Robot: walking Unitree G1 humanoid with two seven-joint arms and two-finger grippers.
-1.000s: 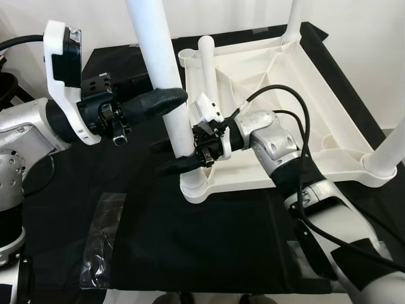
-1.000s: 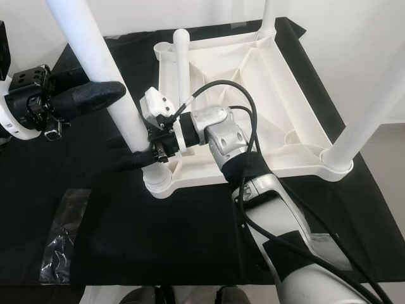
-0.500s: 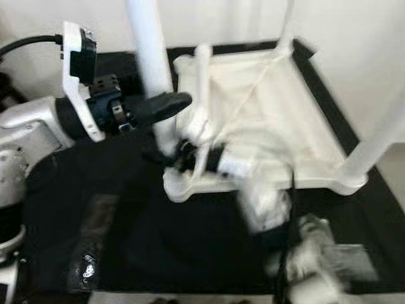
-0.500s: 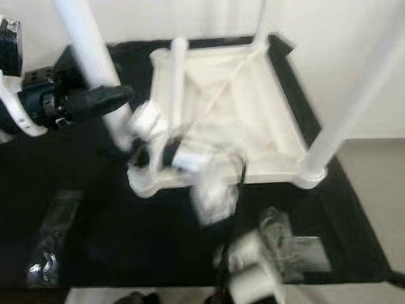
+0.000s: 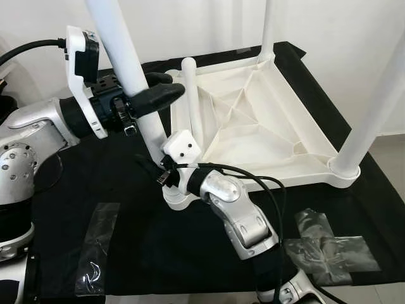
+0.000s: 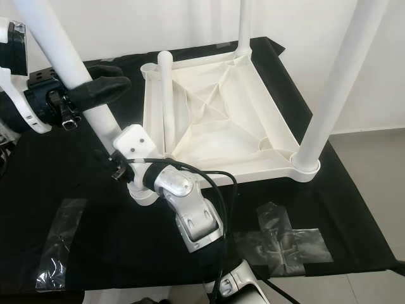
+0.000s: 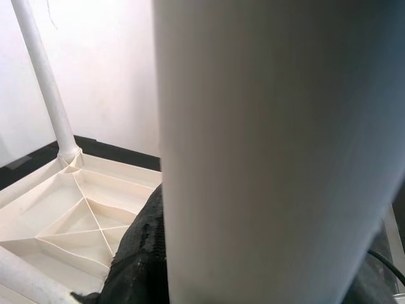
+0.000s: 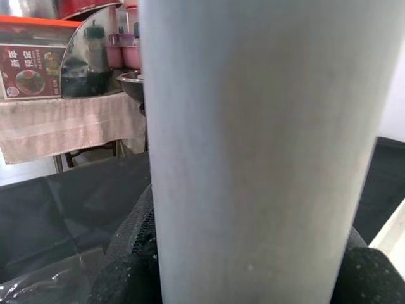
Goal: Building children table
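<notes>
Leg (image 5: 130,76) apparently between both claws

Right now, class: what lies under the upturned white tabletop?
Under the tabletop lies a black cloth, with clear tape stuck on it nearby. What the cloth covers beneath the tabletop cannot be seen.

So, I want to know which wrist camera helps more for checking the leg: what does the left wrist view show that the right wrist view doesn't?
The left wrist view takes in the upturned white tabletop with its ribbed underside and a far leg standing in its corner socket against the wall. The right wrist view instead looks past to the black cloth, a clear tape patch and a draped counter with a red sign. Both share the near white leg close up, with black fingers on either side.
</notes>
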